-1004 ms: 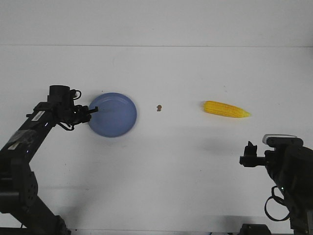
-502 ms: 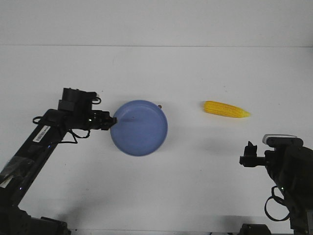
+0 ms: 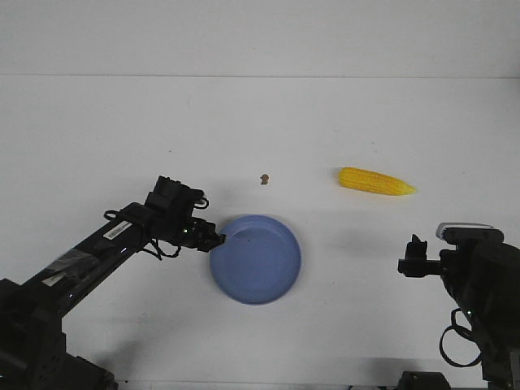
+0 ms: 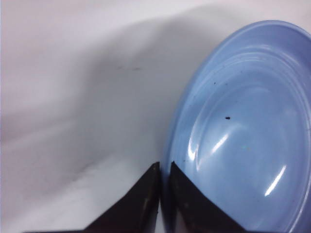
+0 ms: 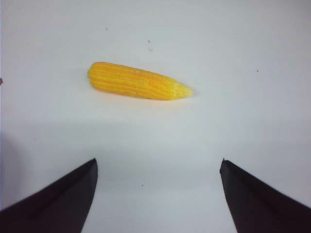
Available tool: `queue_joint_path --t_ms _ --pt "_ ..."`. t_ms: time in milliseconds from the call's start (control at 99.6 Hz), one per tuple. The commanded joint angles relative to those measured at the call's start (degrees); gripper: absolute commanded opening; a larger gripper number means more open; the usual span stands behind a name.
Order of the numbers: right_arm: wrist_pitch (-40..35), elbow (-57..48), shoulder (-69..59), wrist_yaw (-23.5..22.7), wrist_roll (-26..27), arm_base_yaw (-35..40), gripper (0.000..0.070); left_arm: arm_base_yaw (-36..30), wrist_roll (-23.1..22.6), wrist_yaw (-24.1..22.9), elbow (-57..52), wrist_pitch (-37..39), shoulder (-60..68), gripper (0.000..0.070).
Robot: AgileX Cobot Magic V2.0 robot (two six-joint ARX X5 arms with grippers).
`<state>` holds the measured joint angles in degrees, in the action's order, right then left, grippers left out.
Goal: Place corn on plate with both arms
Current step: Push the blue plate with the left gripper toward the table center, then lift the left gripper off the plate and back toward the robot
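Left gripper [image 3: 213, 241] is clamped on the far-left rim of the periwinkle-blue plate [image 3: 260, 264]. In the left wrist view the two black fingers [image 4: 141, 204] sit nearly together with the thin plate [image 4: 243, 131] edge pinched between them, one finger over the rim, one outside it. Pinching the rim is likely the only way to carry a shallow plate, since there is nothing else to hold. From that view I cannot tell if the plate is flat on the white table [image 3: 260, 122] or slightly lifted. The plate's inside is bare apart from small dark specks.

Right gripper [image 5: 158, 194] is spread wide with nothing between the fingers, and it is well short of the corn [image 5: 138, 81]. The cob lies ahead of the open jaws, crosswise to them, pointed tip toward the right finger's side. In the front view the corn [image 3: 376, 181] rests on the table beyond the right arm [image 3: 467, 284], well apart from the plate, which sits across from that arm toward the left.

A tiny brown speck [image 3: 264, 178] lies beyond the plate, between it and the corn's side of the table.

Judgement: the plate is being positioned centrally so the right arm has a short reach; the corn is untouched and the placing step is not yet done. The next move probably needs the right jaws to advance and come down across the cob's thick middle.
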<state>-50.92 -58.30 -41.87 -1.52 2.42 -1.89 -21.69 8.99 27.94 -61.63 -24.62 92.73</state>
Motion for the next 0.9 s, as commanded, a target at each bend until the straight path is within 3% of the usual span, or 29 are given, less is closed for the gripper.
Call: queue_joint_path --t_ms 0,341,381,522,572,793,893 --pt "0.3 -1.2 -0.2 0.0 0.6 0.0 0.0532 -0.5 1.0 0.4 -0.7 0.8 1.5 0.0006" --pt "-0.2 -1.2 -0.2 0.0 0.6 0.0 0.0533 -0.7 1.0 0.3 -0.7 0.4 4.0 0.0035" --pt "-0.2 -1.2 -0.2 0.0 0.6 0.0 0.0533 -0.7 1.0 0.2 -0.7 0.3 4.0 0.0089" --pt "-0.2 -1.2 -0.2 0.0 0.6 0.0 0.0533 -0.7 1.2 -1.5 -0.7 -1.1 4.0 0.0395" --pt "-0.2 -1.2 -0.2 0.0 0.6 0.0 0.0533 -0.7 1.2 -1.6 -0.7 -1.5 4.0 0.0465" --pt "-0.2 -1.2 -0.2 0.0 0.6 0.0 0.0533 0.3 -0.1 -1.6 -0.7 -1.0 2.2 0.063" --pt "-0.2 -1.2 -0.2 0.0 0.6 0.0 0.0532 1.6 -1.3 -2.1 -0.8 -0.5 -1.5 0.0638"
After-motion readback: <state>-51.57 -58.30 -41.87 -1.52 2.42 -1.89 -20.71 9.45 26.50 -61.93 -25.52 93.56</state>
